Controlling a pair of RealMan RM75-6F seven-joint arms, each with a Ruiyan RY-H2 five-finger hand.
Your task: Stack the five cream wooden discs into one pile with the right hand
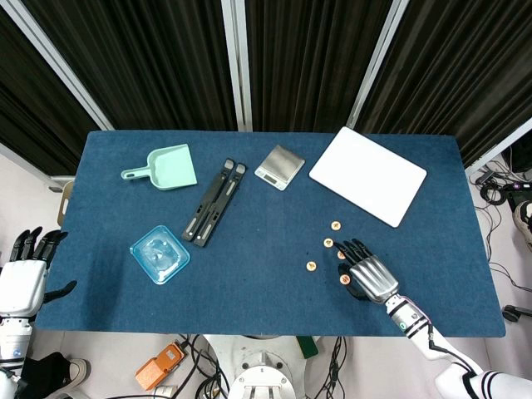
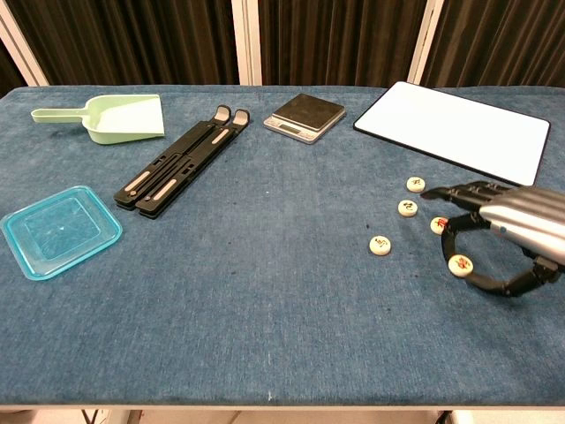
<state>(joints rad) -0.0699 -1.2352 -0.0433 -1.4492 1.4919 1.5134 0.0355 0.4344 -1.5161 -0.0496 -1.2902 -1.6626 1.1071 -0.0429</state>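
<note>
My right hand pinches the nearest cream disc; four discs lie unstacked; left hand open, idle.

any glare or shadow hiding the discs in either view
Head view: even light, no glare; the right hand overlaps one cream disc. Chest view: soft shadow only under the hand, markings on the nearest disc stay legible; white board bright, not blown out.

We see the right robot hand pinching one cream disc; four discs lie on the desk.
</note>
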